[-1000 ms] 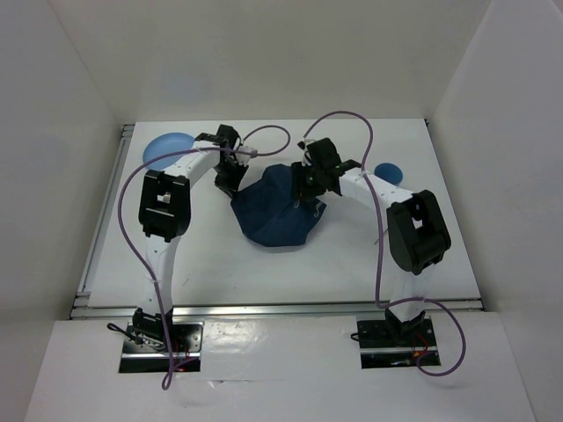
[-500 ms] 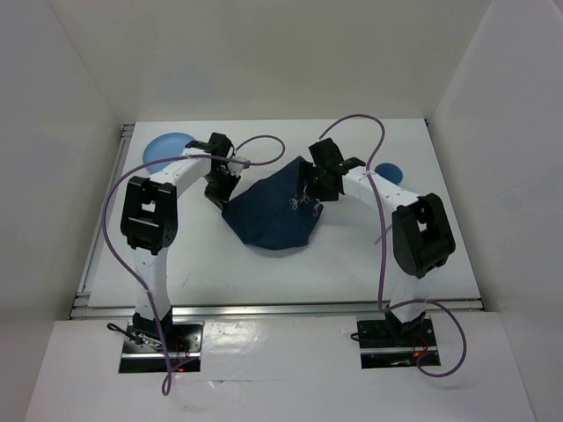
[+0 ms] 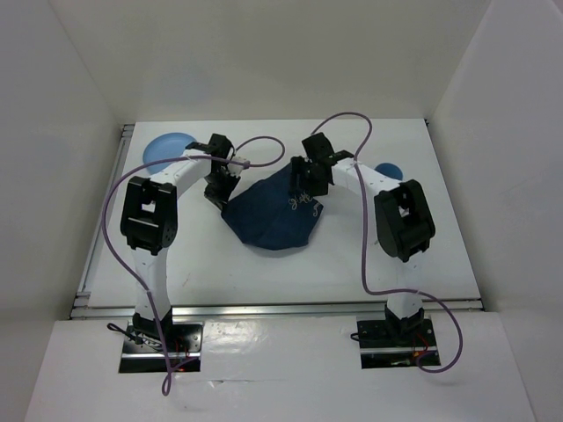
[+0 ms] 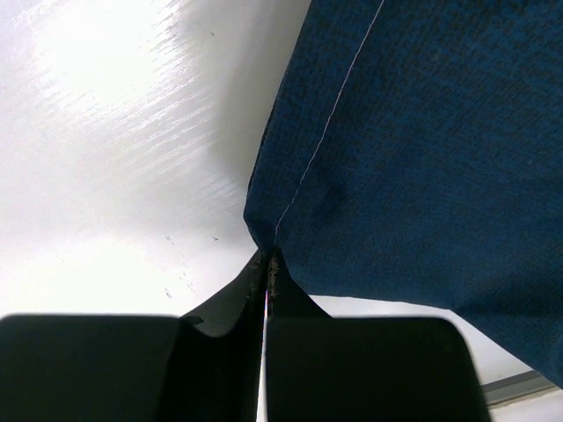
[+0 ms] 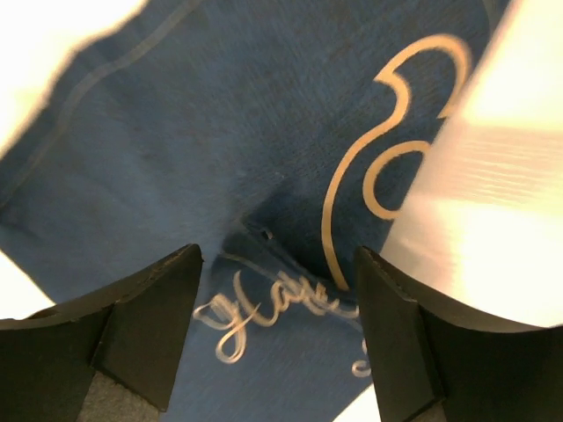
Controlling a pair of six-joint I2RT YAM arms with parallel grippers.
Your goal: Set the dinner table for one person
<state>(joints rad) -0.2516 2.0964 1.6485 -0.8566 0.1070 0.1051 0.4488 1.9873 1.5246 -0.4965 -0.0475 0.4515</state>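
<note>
— Where's the tabletop (image 3: pixel 264 272) in all this?

— It is the big white surface under both arms, boxed in by white walls, with a metal rail (image 3: pixel 281 308) along its near edge. Starting at the left, a round blue plate (image 3: pixel 165 147) lies flat in the far left corner, partly hidden behind the left arm.

— And the left pincer (image 3: pixel 220 187)?

— Just right of the plate, reaching down to the tabletop. Its wrist view shows the left pincer (image 4: pixel 266 260) pressed together, pinching the stitched left edge of the navy cloth (image 4: pixel 422 149) right at the tips. Bare white tabletop (image 4: pixel 114 132) lies to the left of that pinch.

— How does the cloth lie?

— In the top view the navy cloth (image 3: pixel 268 215) is spread mostly smooth and flat, with angular corners, between the two pincers, near the middle of the tabletop, with pale print showing on its right side.

— The right pincer (image 3: pixel 310 178)?

— It sits at the cloth's far right edge. From its own camera the right pincer (image 5: pixel 277 257) is spread wide, with the navy cloth (image 5: pixel 176 149) and its pale looping print below the gap. Nothing is pinched; I can't tell whether the tips touch the fabric.

— Anything further right?

— A small blue dish (image 3: pixel 388 170), partly hidden behind the right arm, apart from the cloth.
</note>
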